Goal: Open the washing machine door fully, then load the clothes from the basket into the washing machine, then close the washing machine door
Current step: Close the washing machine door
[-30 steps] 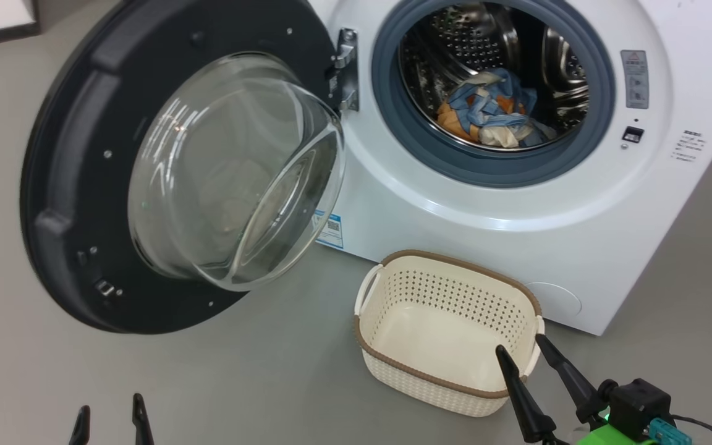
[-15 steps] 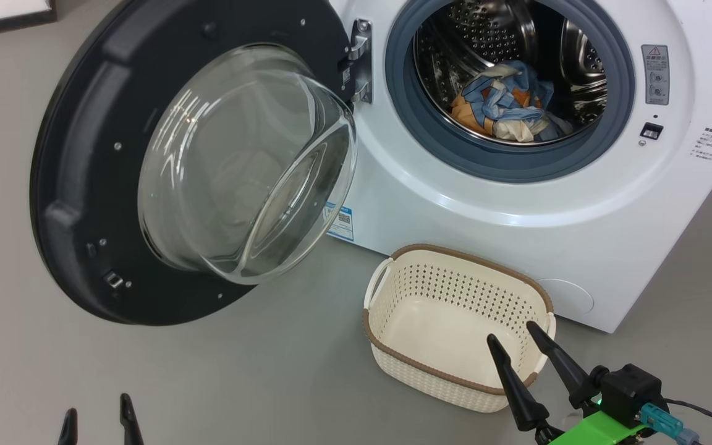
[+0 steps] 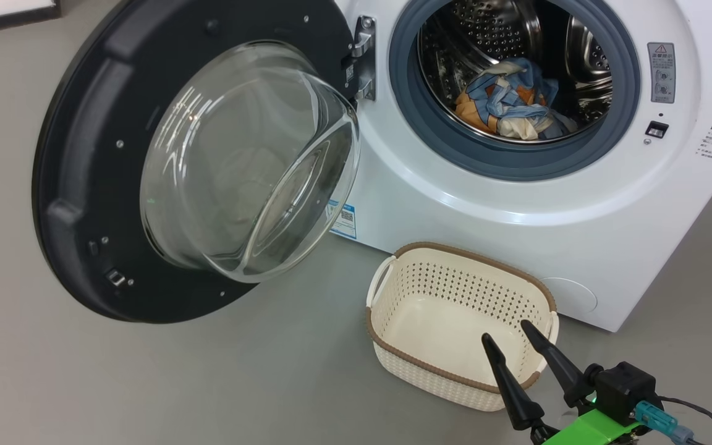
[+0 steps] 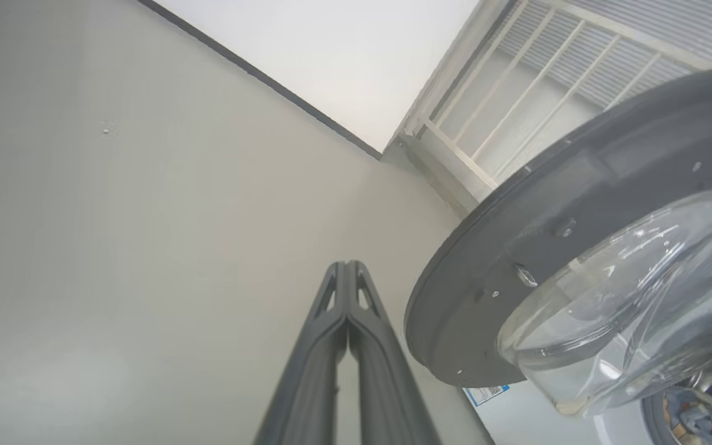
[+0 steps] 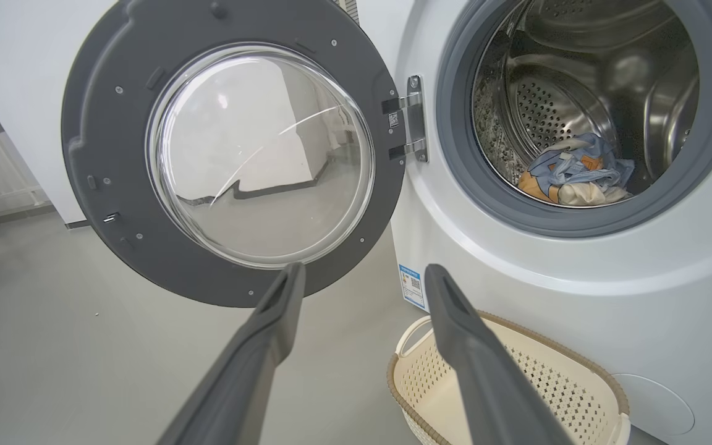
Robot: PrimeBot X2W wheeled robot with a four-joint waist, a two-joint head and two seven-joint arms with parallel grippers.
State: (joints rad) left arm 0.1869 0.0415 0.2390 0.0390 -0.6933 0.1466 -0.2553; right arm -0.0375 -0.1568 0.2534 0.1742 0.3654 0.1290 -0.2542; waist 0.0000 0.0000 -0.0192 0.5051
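Overhead, in the head view, the washing machine door [image 3: 84, 185] was seen swung wide open at the left of the washing machine [image 3: 467, 210]. The clothes [image 3: 510, 108] were noted lying inside the steel drum [image 3: 498, 37]. The basket [image 3: 473, 254] was recorded empty on the grey floor [image 3: 207, 383], just in front of the machine. The right gripper [image 3: 505, 330] was held over its near right corner, fingers spread wide, nothing gripped.

In the left wrist view, the left gripper [image 4: 345, 266] was observed pressed fully together, empty, over bare floor beside the door's rim.

In the right wrist view, the spread fingers were framed against the door's lower edge and the basket.
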